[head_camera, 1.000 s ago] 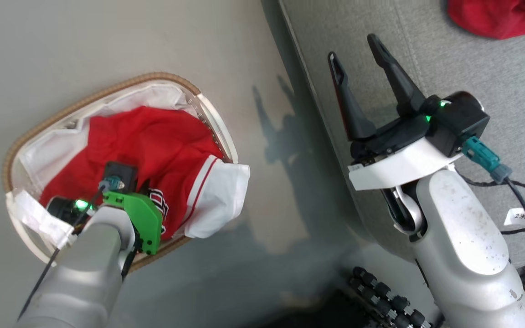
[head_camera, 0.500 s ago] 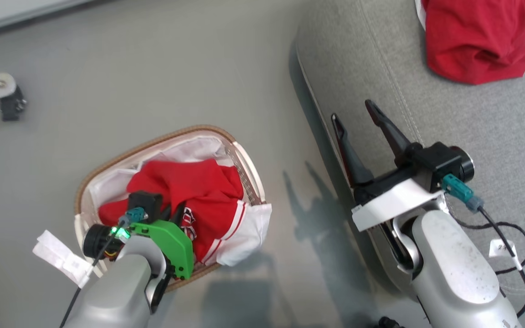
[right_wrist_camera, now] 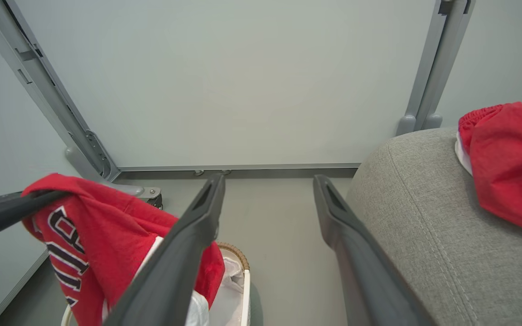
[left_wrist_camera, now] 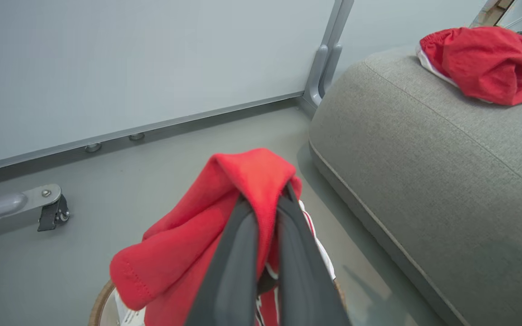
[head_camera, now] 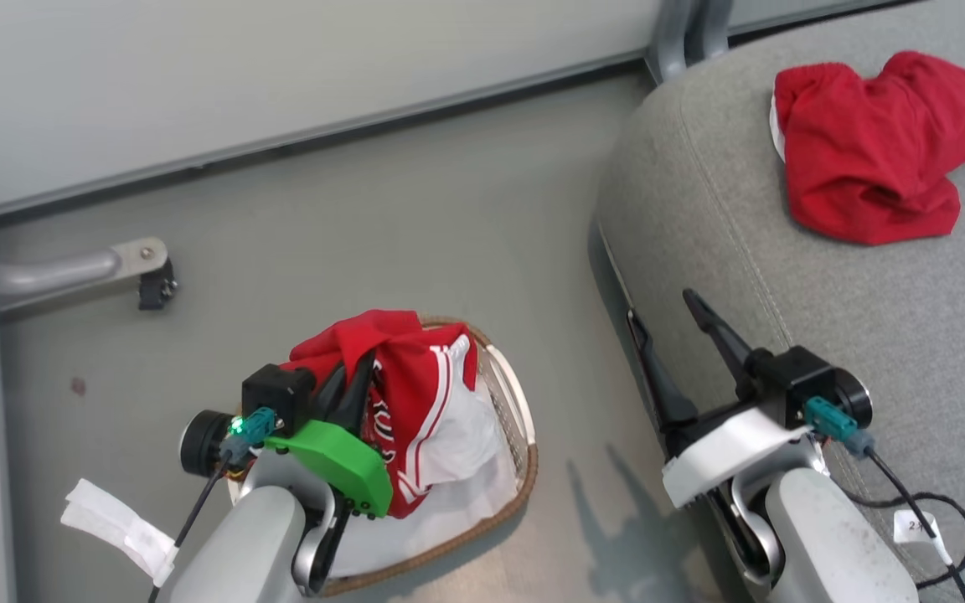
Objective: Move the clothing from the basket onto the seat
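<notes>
My left gripper (head_camera: 354, 374) is shut on a red jersey (head_camera: 420, 381) with white trim, and holds it up above the basket (head_camera: 523, 435). The jersey's lower part still hangs into the white liner. In the left wrist view the fingertips (left_wrist_camera: 283, 199) pinch a fold of the jersey (left_wrist_camera: 188, 244). A second red garment (head_camera: 868, 151) lies crumpled on the grey seat (head_camera: 725, 218) at the far right. My right gripper (head_camera: 658, 306) stands open with nothing in it at the seat's near edge. The right wrist view shows the lifted jersey (right_wrist_camera: 102, 226) at its left.
A grey metal frame leg with a black caster (head_camera: 147, 280) stands on the floor at the left. A pale wall panel (head_camera: 281, 75) runs behind. Bare grey floor (head_camera: 549, 276) separates basket and seat. A white tag (head_camera: 118, 519) hangs from the left arm's cable.
The head camera has tilted up, so the wall and the whole seat corner come into view. My left gripper has lifted the jersey out of the basket. The right gripper stays open.
</notes>
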